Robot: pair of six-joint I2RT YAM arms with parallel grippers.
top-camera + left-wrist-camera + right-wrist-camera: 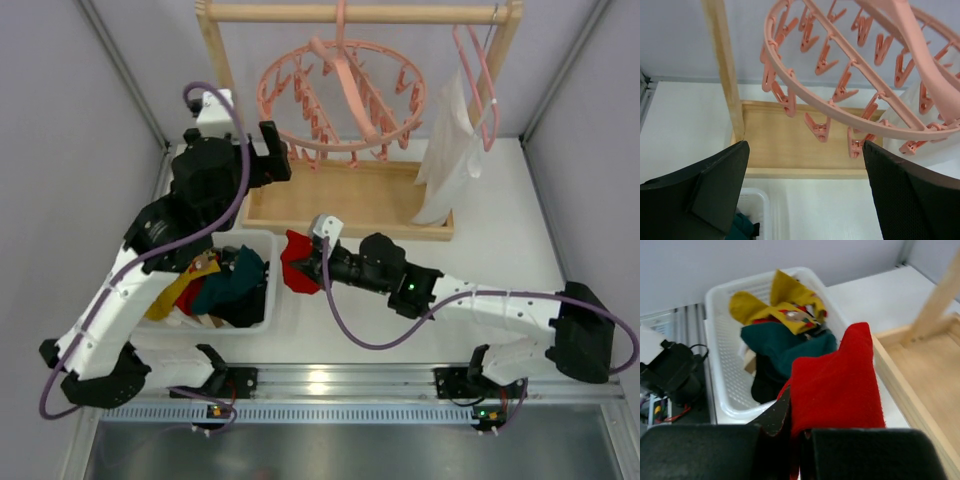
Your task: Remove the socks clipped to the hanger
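Note:
The round pink hanger point(345, 95) hangs from the wooden rail, and its clips point(840, 85) show no sock on them. My left gripper point(272, 152) is open just left of and below the ring, with nothing between its fingers point(805, 150). My right gripper point(312, 262) is shut on a red sock point(296, 262), holding it just right of the white basket point(235, 328). In the right wrist view the red sock point(840, 385) rises from the shut gripper point(800, 432). Teal socks point(785, 342) and mustard socks point(785, 305) lie in the basket point(715, 340).
The wooden rack's base tray point(340, 205) lies behind both grippers, with its left post point(725, 65) close to my left gripper. A slim pink clothes hanger with white cloth point(450, 150) hangs at the rail's right end. Grey walls close in both sides.

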